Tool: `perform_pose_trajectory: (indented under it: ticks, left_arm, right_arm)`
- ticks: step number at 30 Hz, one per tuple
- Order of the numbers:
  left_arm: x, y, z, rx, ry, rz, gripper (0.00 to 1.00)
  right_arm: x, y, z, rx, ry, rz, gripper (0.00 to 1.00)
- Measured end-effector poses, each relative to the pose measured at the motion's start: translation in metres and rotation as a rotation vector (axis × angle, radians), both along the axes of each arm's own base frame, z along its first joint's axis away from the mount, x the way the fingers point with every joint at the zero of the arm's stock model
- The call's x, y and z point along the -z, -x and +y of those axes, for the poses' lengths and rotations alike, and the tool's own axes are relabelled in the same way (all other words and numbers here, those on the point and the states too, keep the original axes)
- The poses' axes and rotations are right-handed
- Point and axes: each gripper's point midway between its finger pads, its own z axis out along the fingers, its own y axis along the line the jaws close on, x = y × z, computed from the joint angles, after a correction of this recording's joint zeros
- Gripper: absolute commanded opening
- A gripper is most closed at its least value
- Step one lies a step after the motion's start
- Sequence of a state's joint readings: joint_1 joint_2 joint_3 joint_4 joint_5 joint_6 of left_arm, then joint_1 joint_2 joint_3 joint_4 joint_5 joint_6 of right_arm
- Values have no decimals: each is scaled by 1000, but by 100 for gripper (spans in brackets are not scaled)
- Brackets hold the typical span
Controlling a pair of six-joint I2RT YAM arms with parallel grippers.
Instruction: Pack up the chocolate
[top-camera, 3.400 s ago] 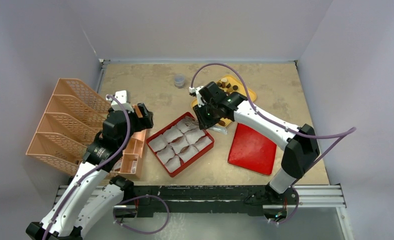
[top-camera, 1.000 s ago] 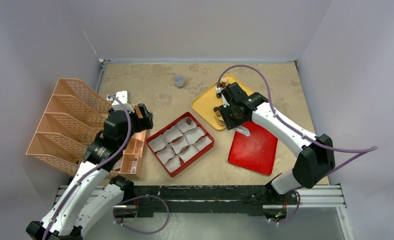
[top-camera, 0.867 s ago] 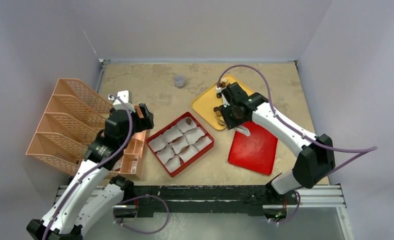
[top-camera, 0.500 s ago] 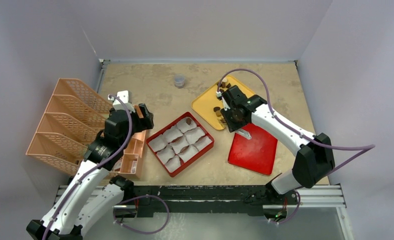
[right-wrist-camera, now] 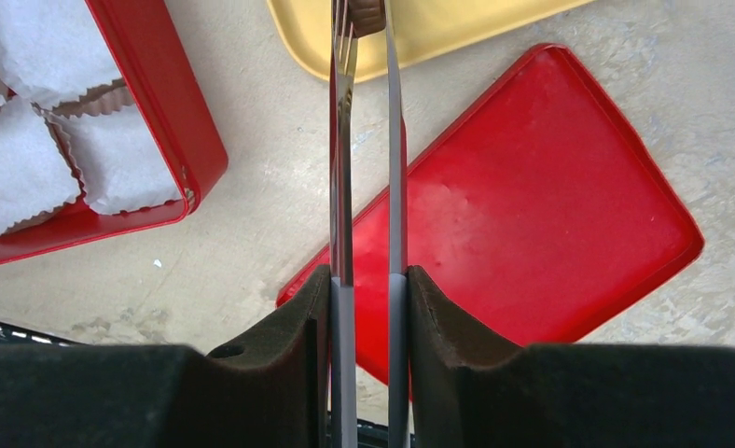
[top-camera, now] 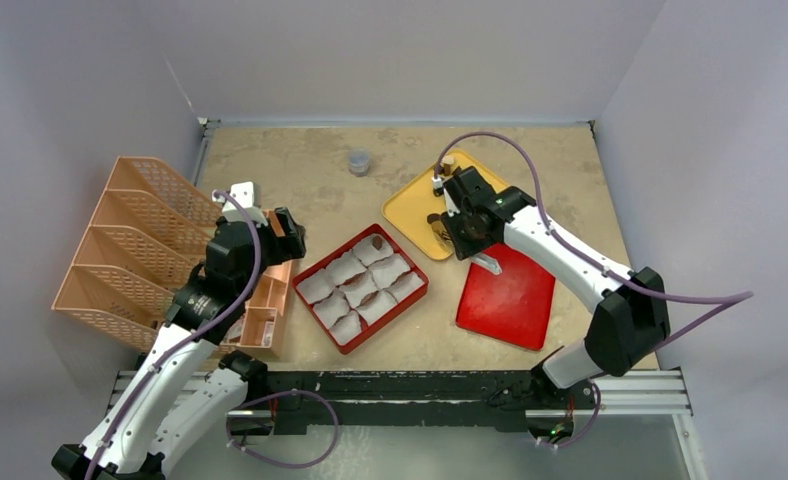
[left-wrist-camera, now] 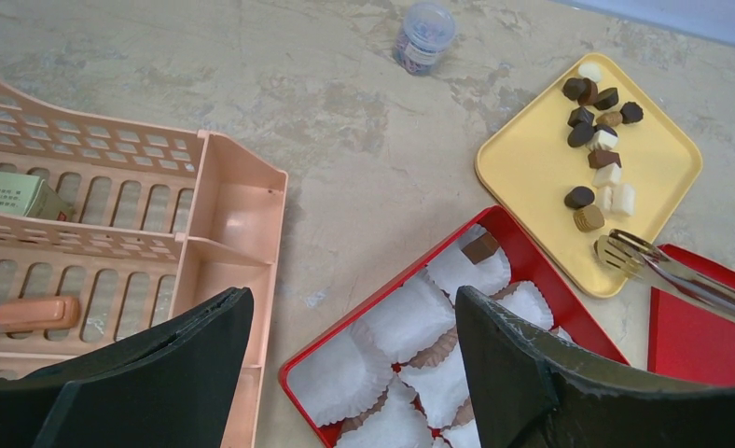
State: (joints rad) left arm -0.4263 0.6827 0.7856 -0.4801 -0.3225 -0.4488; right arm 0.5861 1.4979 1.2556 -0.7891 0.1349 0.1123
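Several chocolate chunks lie on the yellow tray, which also shows from above. One brown chunk sits in the far paper cup of the red box. My right gripper is shut on metal tongs, whose tips hang over the tray's near edge. A brown chunk shows between the tips; I cannot tell if it is pinched. My left gripper is open and empty, above the peach organizer's right edge.
The red lid lies right of the box, under the right arm. A peach organizer holding a green packet stands at the left. A small lidded jar stands at the back.
My right gripper with the tongs has moved from the box's far corner to the yellow tray, leaving a brown chunk in the far cup. The left arm has barely moved.
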Motion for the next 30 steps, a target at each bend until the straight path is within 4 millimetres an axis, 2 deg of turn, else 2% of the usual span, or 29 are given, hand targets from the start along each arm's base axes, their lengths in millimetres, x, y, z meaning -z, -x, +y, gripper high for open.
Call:
perform_pose_trajectory:
  ticks: [5, 10, 16, 24, 30]
  left_arm:
    - [0, 0, 0, -1, 0, -1, 79]
    - [-1, 0, 2, -8, -1, -5, 79]
    - [-2, 0, 4, -19, -3, -11, 79]
    - [-3, 0, 5, -25, -5, -13, 79]
    - [-3, 0, 5, -26, -5, -14, 79]
  right_arm:
    - [-11, -5, 3, -1, -21, -30, 13]
    - [-33, -4, 11, -17, -76, -77, 13]
    - [-63, 1, 33, -72, -140, -137, 13]
    - [-63, 27, 64, -159, -172, -103, 13]
    - [-54, 46, 87, -223, -175, -60, 15]
